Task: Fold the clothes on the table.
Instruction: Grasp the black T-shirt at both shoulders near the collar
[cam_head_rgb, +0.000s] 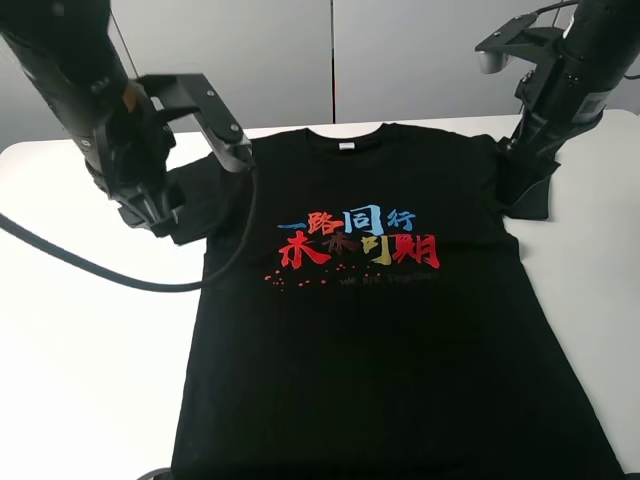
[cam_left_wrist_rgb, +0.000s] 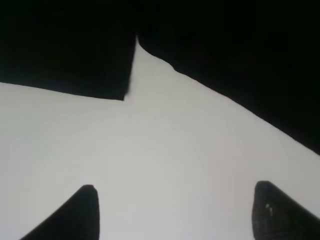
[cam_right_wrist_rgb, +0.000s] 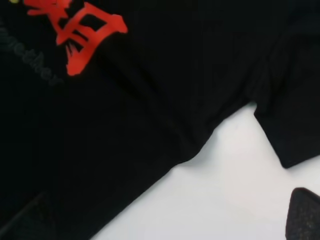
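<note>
Black T-shirt lies flat on the white table, collar far, hem near; my left gripper and right gripper sit at their own sleeves. Left wrist: jaws apart over bare table, sleeve just ahead. Right wrist: jaws apart, empty, sleeve near.

Behind it all stands a pale grey wall of flat panels — one thin dark vertical seam splits it near the middle. Soft, even light falls across it.
</note>
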